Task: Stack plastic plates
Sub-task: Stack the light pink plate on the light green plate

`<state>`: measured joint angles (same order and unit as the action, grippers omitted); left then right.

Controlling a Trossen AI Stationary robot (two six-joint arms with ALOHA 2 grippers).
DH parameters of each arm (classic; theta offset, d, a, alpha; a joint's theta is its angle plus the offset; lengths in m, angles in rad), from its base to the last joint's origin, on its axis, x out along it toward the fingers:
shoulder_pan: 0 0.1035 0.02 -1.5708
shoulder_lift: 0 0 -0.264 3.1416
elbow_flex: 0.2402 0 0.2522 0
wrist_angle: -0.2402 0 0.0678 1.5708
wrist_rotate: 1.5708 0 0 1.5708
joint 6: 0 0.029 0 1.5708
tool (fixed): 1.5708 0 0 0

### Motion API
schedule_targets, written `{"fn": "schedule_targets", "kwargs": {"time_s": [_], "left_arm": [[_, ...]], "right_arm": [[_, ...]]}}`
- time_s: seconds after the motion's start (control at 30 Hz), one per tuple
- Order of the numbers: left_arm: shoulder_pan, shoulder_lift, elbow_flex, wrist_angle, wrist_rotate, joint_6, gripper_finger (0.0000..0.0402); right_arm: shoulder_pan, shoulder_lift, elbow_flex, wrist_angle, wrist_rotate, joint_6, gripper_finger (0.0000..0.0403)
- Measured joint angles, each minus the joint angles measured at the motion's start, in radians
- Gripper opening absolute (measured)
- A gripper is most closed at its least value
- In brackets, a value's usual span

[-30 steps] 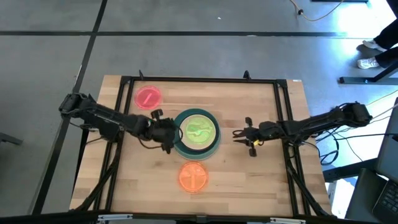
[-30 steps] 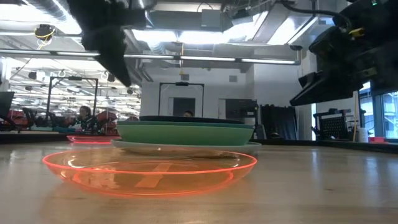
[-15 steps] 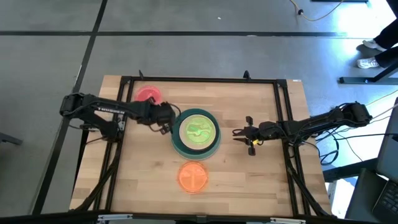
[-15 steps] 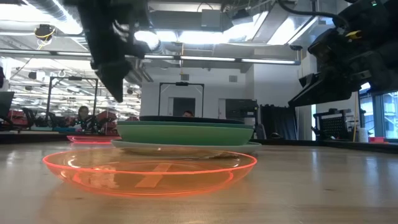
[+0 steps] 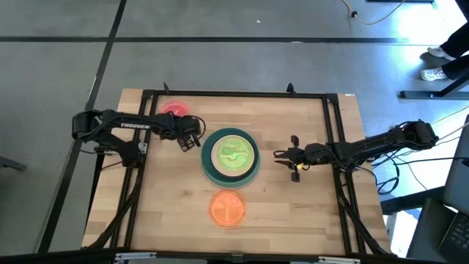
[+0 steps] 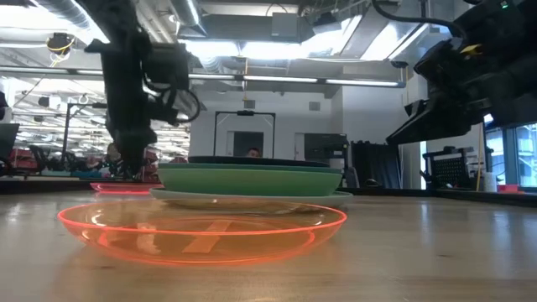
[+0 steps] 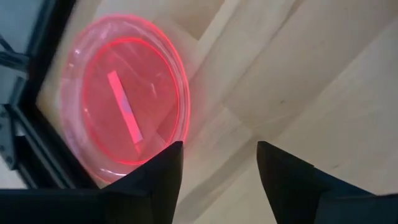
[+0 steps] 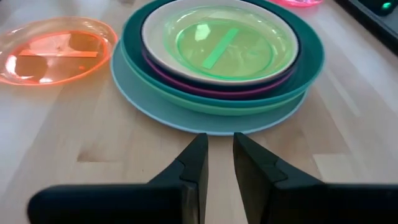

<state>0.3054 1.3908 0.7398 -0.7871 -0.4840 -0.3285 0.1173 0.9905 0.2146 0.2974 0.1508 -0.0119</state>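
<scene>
A stack of plastic plates [image 5: 231,155] stands mid-table, a clear light green plate [image 8: 221,38] on top and a wide pale blue one [image 8: 186,118] at the bottom on the wood. A clear orange plate [image 5: 227,209] lies alone near the front edge. A clear pink plate [image 7: 130,118] lies at the far left, partly under my left arm in the high view. My left gripper [image 7: 217,152] hangs open between the stack and the pink plate, touching neither. My right gripper [image 8: 217,146] waits right of the stack, fingers a narrow gap apart with nothing between them.
A black frame rail [image 5: 146,95] runs round the table, close behind the pink plate. Bare wood lies at the near left [image 5: 161,205] and the near right [image 5: 308,205]. The room beyond shows in the low view.
My left gripper has drawn away from the stack's left rim toward the table's far left and come down toward the pink plate. The plates have not moved.
</scene>
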Motion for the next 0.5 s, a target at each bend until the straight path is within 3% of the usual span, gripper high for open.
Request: {"fn": "schedule_targets", "kwargs": {"time_s": [0.5], "left_arm": [[0.212,0.015,-0.061,0.196,0.093,0.105,0.0188]], "right_arm": [[0.000,0.000,0.000,-0.001,0.017,0.000,0.0067]]}}
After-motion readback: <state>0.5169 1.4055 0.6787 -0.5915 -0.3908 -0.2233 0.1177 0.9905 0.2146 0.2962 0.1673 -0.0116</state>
